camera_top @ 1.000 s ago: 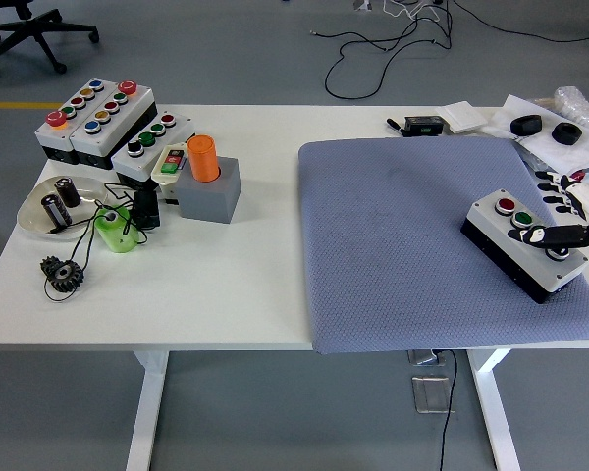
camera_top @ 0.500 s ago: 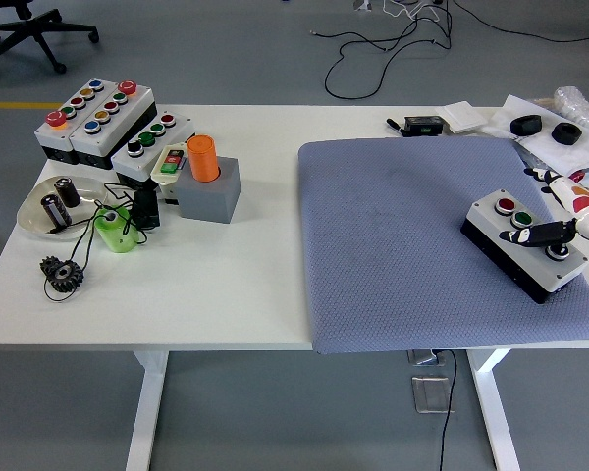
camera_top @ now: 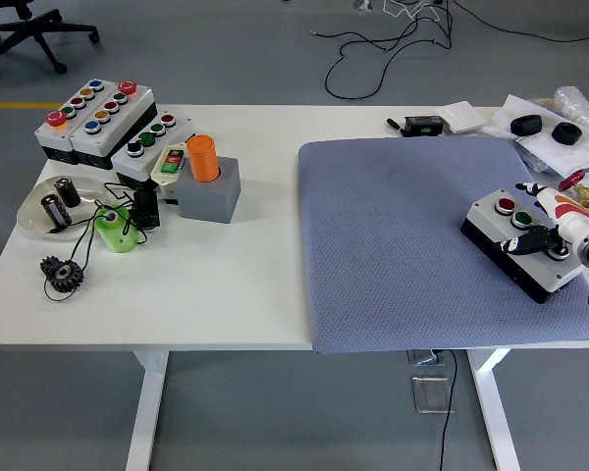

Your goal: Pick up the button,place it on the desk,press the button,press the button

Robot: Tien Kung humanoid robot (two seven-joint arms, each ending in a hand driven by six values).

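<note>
The button box [camera_top: 501, 228], white on top with a black base, lies on the blue-grey mat [camera_top: 402, 235] at the right. It carries a red button [camera_top: 507, 205], a green button [camera_top: 522, 218] and a black one [camera_top: 558, 253]. My right hand [camera_top: 560, 231] comes in from the right edge and hangs over the box's near end. One black finger [camera_top: 526, 242] lies across the top just in front of the green button; the other fingers are stretched out along the box's back side. The hand holds nothing. My left arm is out of view.
At the back left stand several more button boxes [camera_top: 98, 118], a grey block with an orange cylinder [camera_top: 204, 157], a clear dish [camera_top: 39, 218], a green part [camera_top: 115, 228] with wires and a black gear [camera_top: 61, 271]. Black parts and papers [camera_top: 540, 123] lie at the back right.
My right hand has come down and turned, its spread fingers staying by the box. One finger now lies lower across the box near the green button. The box has not moved.
</note>
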